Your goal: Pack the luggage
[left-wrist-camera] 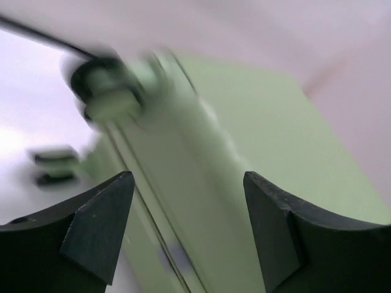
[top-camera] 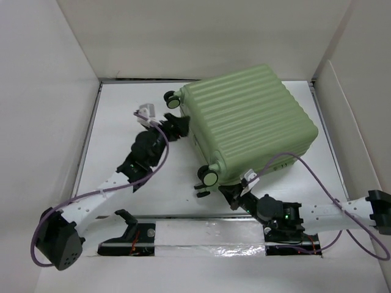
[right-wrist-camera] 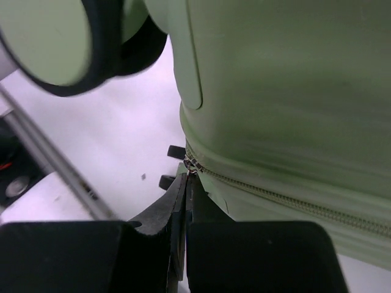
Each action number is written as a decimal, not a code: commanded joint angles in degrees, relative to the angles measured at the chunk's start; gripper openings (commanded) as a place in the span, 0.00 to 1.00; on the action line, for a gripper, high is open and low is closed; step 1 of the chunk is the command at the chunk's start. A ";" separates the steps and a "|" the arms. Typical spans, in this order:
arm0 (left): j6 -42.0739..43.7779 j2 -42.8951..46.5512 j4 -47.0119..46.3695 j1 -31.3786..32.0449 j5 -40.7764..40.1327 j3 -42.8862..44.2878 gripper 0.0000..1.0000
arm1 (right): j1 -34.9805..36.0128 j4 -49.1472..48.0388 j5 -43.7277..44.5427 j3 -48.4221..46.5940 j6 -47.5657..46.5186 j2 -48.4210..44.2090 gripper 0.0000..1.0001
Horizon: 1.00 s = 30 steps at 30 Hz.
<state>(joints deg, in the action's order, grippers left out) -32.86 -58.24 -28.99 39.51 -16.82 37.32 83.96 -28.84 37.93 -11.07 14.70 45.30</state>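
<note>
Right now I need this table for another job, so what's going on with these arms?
Two robot arms are at a closed pale green luggage lying flat on the table. The left gripper stands open by its wheeled end, holding nothing. The right gripper is shut at the near corner, its tips right at the zipper; whether it pinches the pull is unclear.

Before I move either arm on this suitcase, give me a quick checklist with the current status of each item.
1. Luggage shells together, lid down: ok.
2. Left pincer open, holding nothing: ok.
3. Right pincer shut, tips at the end of the zipper: ok.
4. Anything actually pinched between its tips: cannot tell.
5. Zipper closed all round: cannot tell; only a stretch shows.
6. Luggage lying fully on the table: ok.
</note>
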 commanded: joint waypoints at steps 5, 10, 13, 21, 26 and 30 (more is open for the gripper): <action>5.16 -3.45 7.90 -15.58 6.87 10.66 0.44 | 3.66 6.86 -8.93 -0.45 2.88 -9.25 0.00; 15.35 -11.70 17.90 -21.93 20.64 20.15 0.55 | 3.66 8.27 -8.49 0.08 0.77 -12.60 0.00; 23.00 -14.61 26.77 -23.42 23.75 24.10 0.68 | 3.66 9.67 -8.31 0.09 -0.20 -14.44 0.00; 35.93 -10.05 32.16 -23.42 27.63 19.63 0.80 | 3.66 19.86 -6.29 0.96 -0.11 -25.42 0.00; 38.57 -12.51 32.68 -23.42 30.44 22.53 0.84 | 0.77 25.84 -7.08 0.70 -0.55 -32.28 0.00; 39.98 -16.64 33.91 -23.42 34.03 25.69 0.84 | -0.99 28.49 -9.54 0.79 -0.29 -34.31 0.00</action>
<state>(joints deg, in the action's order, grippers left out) 3.95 -72.97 4.67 16.34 13.23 59.18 84.79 2.52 26.46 -8.40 15.25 13.02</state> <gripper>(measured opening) 0.840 0.011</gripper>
